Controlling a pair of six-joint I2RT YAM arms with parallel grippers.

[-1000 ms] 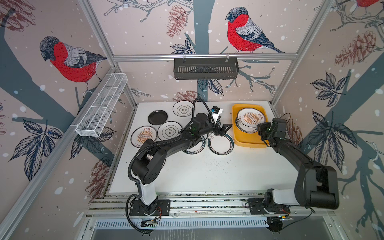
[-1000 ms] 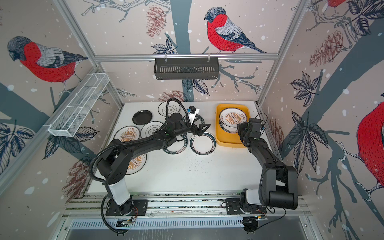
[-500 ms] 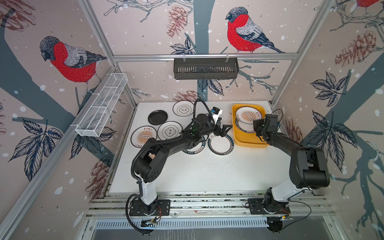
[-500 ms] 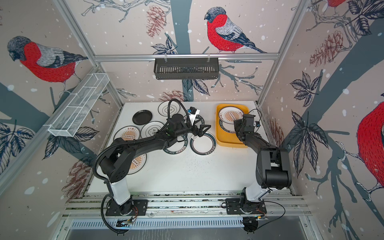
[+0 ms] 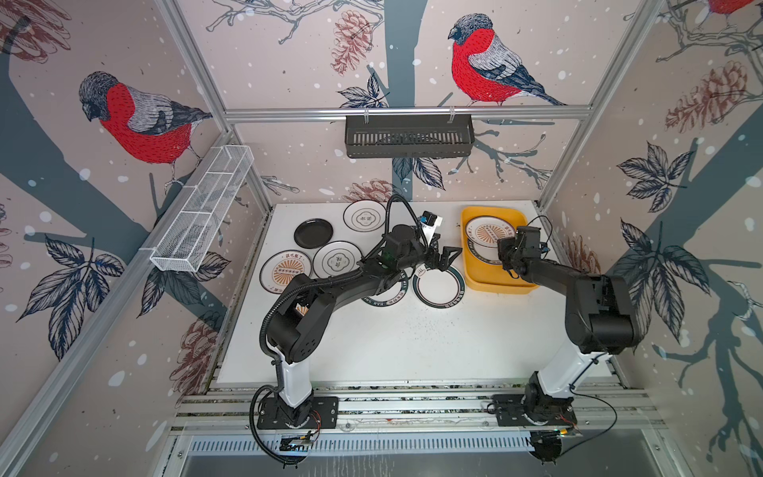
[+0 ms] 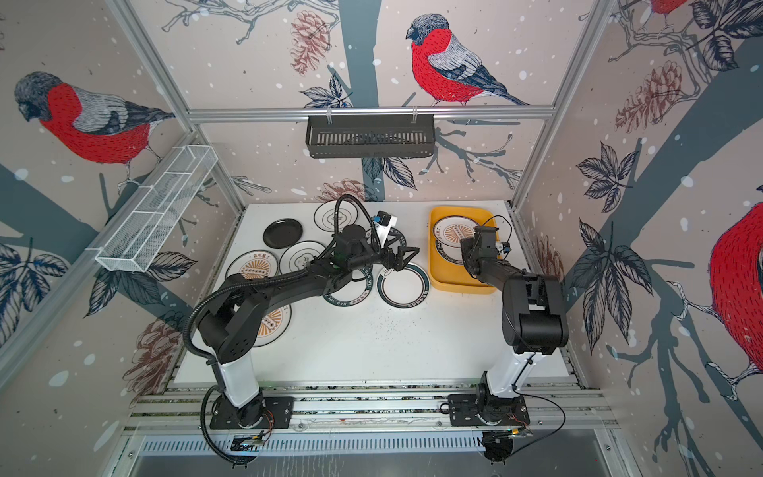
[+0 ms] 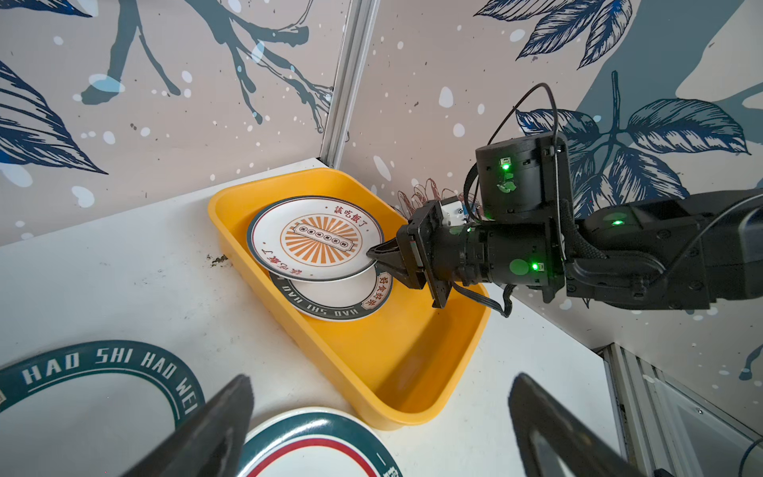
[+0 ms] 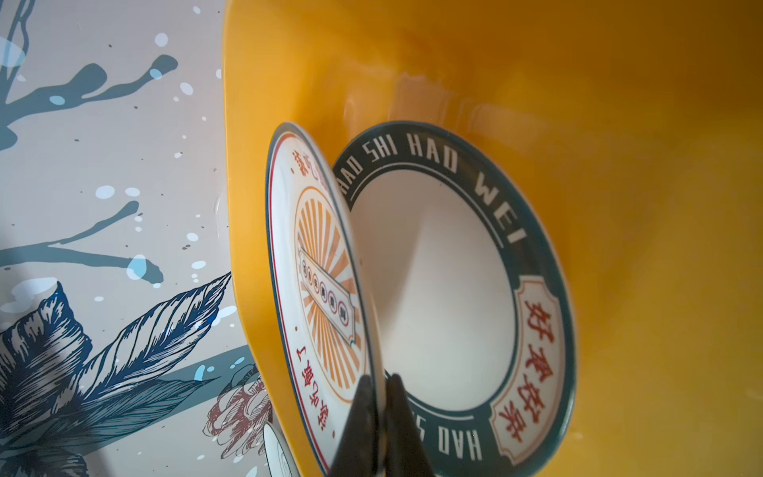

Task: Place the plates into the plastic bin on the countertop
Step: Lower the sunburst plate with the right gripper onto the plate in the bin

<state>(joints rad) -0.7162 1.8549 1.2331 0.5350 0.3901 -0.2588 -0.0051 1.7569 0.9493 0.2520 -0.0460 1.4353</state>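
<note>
The yellow-orange plastic bin (image 5: pixel 487 277) (image 6: pixel 458 281) sits at the countertop's back right. In it lies a green-rimmed plate (image 7: pixel 334 301) (image 8: pixel 446 289). My right gripper (image 5: pixel 501 247) (image 6: pixel 466 247) (image 7: pixel 373 256) (image 8: pixel 377 384) is shut on the rim of an orange sunburst plate (image 5: pixel 483 233) (image 6: pixel 452 231) (image 7: pixel 316 239) (image 8: pixel 318 281), which it holds tilted over that plate. My left gripper (image 5: pixel 448 258) (image 6: pixel 406 258) (image 7: pixel 382 382) hangs open and empty by the bin's left wall, over another green-rimmed plate (image 5: pixel 438 287) (image 6: pixel 404 287) (image 7: pixel 313 446).
More plates lie on the white countertop (image 5: pixel 404 342): a black one (image 5: pixel 313 233), two with quatrefoil emblems (image 5: pixel 364 215) (image 5: pixel 336 260), a sunburst one (image 5: pixel 285 270) and a green-rimmed one (image 5: pixel 386 299) partly under my left arm. A black slotted basket (image 5: pixel 408 136) and a white wire rack (image 5: pixel 202 210) hang on the walls.
My right gripper has carried the sunburst plate a little farther back and left inside the bin, and the right elbow has moved the same way. The left arm has stayed still.
</note>
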